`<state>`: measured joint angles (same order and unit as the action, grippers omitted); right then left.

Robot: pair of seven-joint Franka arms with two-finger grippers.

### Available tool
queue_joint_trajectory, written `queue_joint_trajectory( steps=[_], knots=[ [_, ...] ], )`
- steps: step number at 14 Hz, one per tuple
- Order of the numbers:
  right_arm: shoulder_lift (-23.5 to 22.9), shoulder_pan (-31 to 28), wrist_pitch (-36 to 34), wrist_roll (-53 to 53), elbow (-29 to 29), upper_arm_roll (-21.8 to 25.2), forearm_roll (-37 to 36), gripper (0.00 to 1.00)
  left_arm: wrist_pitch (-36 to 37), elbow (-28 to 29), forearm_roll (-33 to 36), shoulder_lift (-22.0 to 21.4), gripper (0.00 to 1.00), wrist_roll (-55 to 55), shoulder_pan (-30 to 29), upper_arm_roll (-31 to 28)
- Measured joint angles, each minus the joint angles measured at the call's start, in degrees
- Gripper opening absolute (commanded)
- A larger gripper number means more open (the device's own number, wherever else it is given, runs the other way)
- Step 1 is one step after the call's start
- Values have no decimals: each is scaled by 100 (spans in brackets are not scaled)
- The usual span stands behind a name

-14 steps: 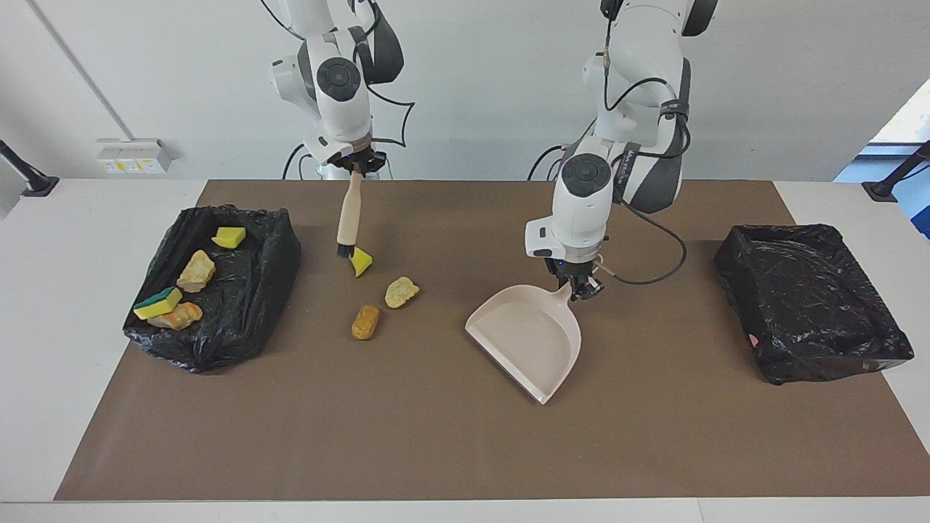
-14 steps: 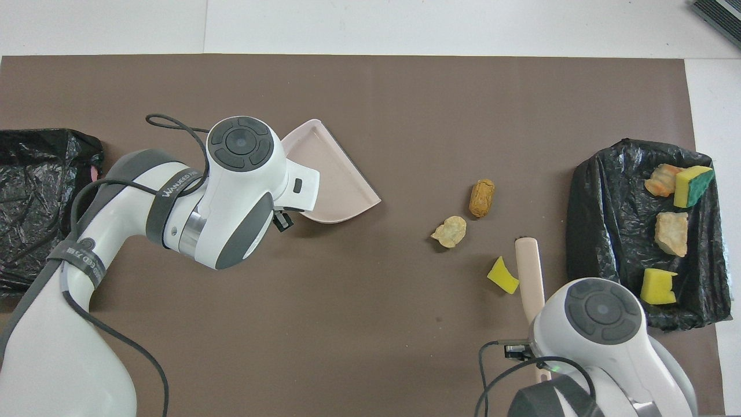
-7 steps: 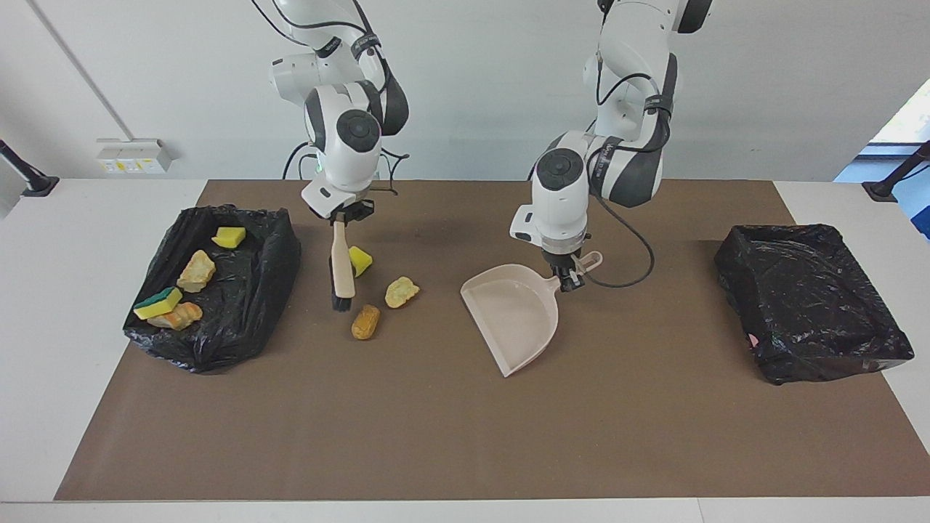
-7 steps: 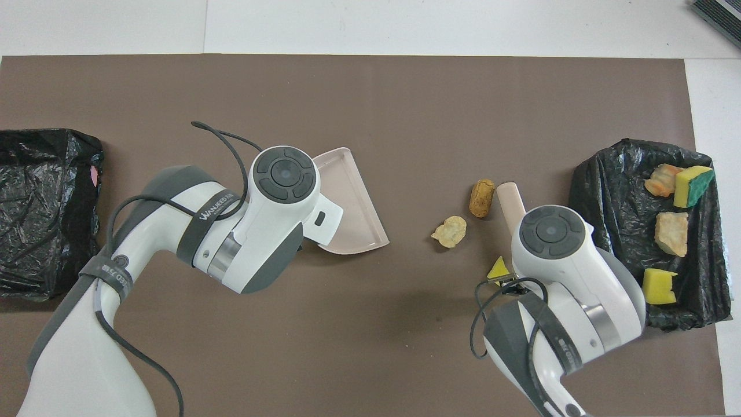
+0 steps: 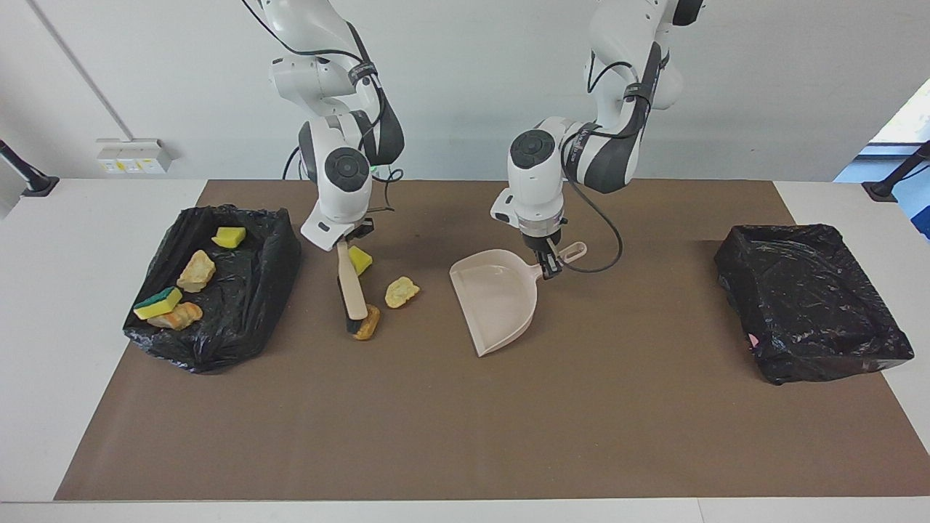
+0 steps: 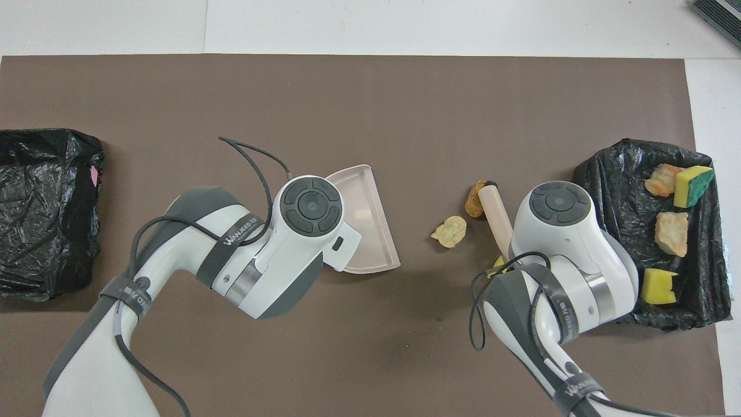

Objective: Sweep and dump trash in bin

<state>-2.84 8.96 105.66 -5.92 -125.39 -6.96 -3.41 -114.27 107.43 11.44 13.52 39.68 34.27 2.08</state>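
Trash lies in two groups toward the right arm's end of the surface (image 5: 465, 436). Three loose pieces sit on the brown mat (image 5: 654, 407): a yellow sponge chunk (image 5: 360, 259), a pale bread-like lump (image 5: 401, 291) and an orange-brown lump (image 5: 369, 322). Four more pieces rest in the black-lined bin (image 5: 247, 305) at that end: a yellow sponge (image 5: 229, 237), a tan lump (image 5: 196, 271), a green-backed sponge (image 5: 158, 303) and an orange lump (image 5: 176, 316).

The right end effector (image 5: 347, 236) is clamped on the handle of the brush (image 5: 352, 289), which slants down to the mat with its dark bristles touching the orange-brown lump. The yellow sponge chunk lies just beside the handle, nearer to the robots.

The left end effector (image 5: 546, 266) is clamped on the handle of the pink dustpan (image 5: 496, 298), whose open mouth faces the loose pieces while staying apart from them. The pan holds nothing.

A second black-lined bin (image 5: 806, 305) stands at the left arm's end of the surface, well apart from the dustpan.
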Motion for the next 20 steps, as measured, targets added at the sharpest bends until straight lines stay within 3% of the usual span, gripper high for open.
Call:
queue_joint_trajectory(
  steps=[5,10,13,16,20],
  knots=[
    [-168,68,280,31,-149,-28,1947,0,-5,63,3,-24,0,141,37,12],
    [-369,1044,745,-487,-31,-60,3351,0,-37,128,10,-77,0,145,55,7],
    [-367,1329,920,-610,67,-72,4344,0,-64,165,13,-87,0,147,55,7],
    [-236,1247,490,-833,354,5,4274,0,-79,191,12,-92,0,147,56,2],
    [557,401,-844,-961,567,120,2386,0,-157,363,12,-151,0,147,55,-19]
  ],
)
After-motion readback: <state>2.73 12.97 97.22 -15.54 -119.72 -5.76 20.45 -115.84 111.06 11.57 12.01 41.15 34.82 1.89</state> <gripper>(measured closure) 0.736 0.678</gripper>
